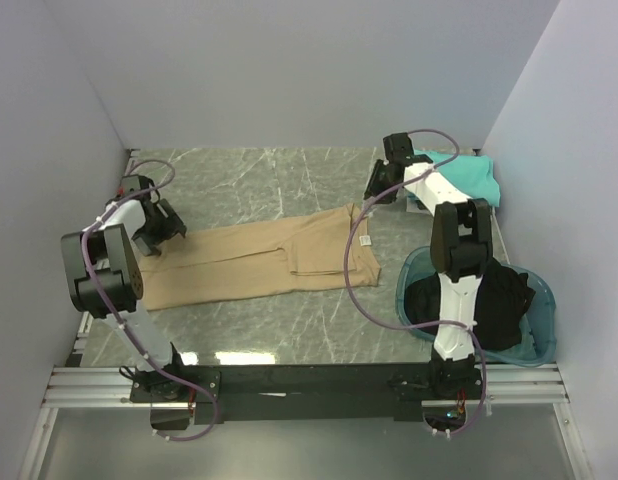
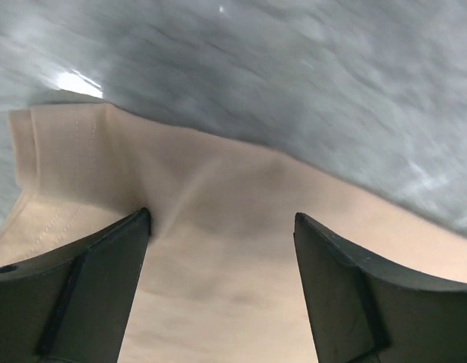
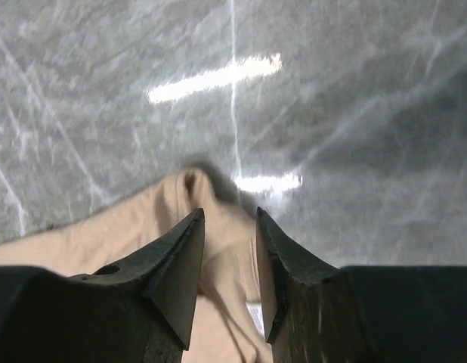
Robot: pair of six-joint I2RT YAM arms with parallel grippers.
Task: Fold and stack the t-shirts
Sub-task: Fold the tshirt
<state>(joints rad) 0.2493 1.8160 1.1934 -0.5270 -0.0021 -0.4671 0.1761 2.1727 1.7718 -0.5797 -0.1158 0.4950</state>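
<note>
The tan t-shirt [image 1: 259, 258] lies folded into a long strip across the table, its white neck label [image 1: 366, 240] at the right end. My left gripper [image 1: 154, 225] is open and low over the shirt's left far corner, with its fingers [image 2: 105, 272] wide apart above the tan cloth [image 2: 218, 249]. My right gripper [image 1: 374, 190] is at the shirt's right far corner, its jaws part open and empty above the tan cloth [image 3: 230, 249]. A folded teal t-shirt [image 1: 469, 175] lies at the back right. A black t-shirt [image 1: 499, 300] fills the basin.
The round teal basin [image 1: 414, 270] stands at the near right beside the right arm. Grey walls close in the left, back and right sides. The marble table top [image 1: 269, 180] shows behind the shirt.
</note>
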